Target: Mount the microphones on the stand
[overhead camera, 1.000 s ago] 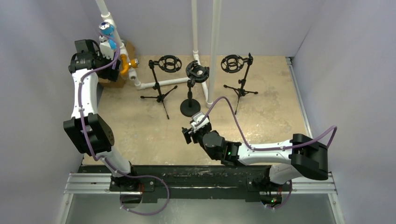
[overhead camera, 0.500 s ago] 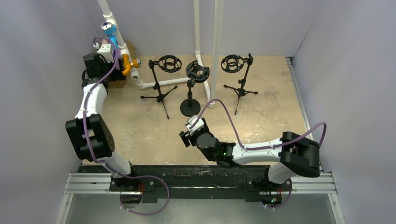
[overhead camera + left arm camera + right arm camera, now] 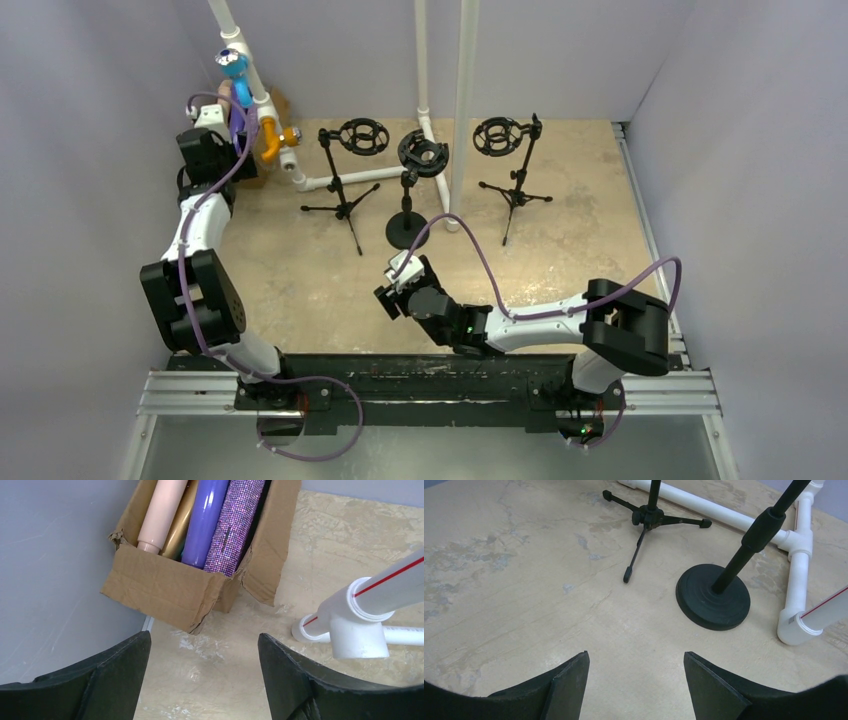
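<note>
Left gripper (image 3: pixel 202 680): fingers spread, nothing between them, over bare tabletop (image 3: pixel 225 670) just short of cardboard box (image 3: pixel 160 585)

Right gripper (image 3: pixel 634 685): also spread, empty, over open tabletop with free room on both sides

Microphones in box, 4 counted, handles only, heads hidden, lying side by side:
- peach microphone (image 3: pixel 162 510)
- gold microphone (image 3: pixel 181 535)
- glossy purple microphone (image 3: pixel 207 520)
- purple glitter microphone (image 3: pixel 235 525)

Dark strip right of the glitter one; cannot tell what it is

Top view: blue tap (image 3: pixel 233 68) and orange-gold tap on the slanted white pipe (image 3: pixel 222 25)

Box sits in far-left corner by grey wall (image 3: pixel 45 580), near edge torn; pipe foot (image 3: pixel 360 630) near its right side, bare strip between

Stands, 3 counted, each with a black ring mount: round-base stand (image 3: pixel 713 597) ahead-right of right gripper, left tripod stand (image 3: pixel 338 185), right tripod stand (image 3: pixel 516 172)
</note>
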`<state>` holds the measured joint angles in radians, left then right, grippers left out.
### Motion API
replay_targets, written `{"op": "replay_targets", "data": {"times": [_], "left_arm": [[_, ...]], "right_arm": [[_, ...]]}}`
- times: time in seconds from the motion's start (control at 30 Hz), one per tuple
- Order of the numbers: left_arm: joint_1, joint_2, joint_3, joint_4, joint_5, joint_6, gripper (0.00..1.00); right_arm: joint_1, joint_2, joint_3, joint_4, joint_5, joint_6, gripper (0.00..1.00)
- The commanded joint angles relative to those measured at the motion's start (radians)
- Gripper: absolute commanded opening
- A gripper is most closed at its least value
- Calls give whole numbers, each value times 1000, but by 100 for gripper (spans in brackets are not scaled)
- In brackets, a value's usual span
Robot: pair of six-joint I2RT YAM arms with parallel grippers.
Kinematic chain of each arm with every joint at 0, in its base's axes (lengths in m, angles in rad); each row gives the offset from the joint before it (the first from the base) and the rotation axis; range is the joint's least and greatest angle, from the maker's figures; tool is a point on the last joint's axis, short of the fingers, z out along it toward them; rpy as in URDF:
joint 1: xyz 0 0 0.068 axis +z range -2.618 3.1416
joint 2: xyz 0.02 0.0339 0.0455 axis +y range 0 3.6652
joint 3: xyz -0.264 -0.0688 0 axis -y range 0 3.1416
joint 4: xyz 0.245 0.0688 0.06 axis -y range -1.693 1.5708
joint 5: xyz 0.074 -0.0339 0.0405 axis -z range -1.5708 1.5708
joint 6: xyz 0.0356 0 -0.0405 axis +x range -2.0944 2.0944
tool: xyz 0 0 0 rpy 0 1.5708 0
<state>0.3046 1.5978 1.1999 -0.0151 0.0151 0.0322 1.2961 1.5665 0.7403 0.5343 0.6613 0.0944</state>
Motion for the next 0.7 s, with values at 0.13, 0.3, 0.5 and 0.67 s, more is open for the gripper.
{"op": "replay_targets", "data": {"times": [0.13, 0.3, 0.5, 0.67], "left_arm": [[-25, -15, -48, 136, -74, 11, 70], [-75, 12, -90, 269, -251, 163, 62], [-145, 71, -191, 463, -412, 394, 59], [-196, 166, -191, 618, -528, 583, 61]], "right_arm": [[6, 26, 10, 34, 6, 23, 73], [7, 44, 4, 44, 7, 25, 73], [6, 77, -1, 74, -1, 24, 74], [6, 103, -15, 131, -30, 4, 75]]}}
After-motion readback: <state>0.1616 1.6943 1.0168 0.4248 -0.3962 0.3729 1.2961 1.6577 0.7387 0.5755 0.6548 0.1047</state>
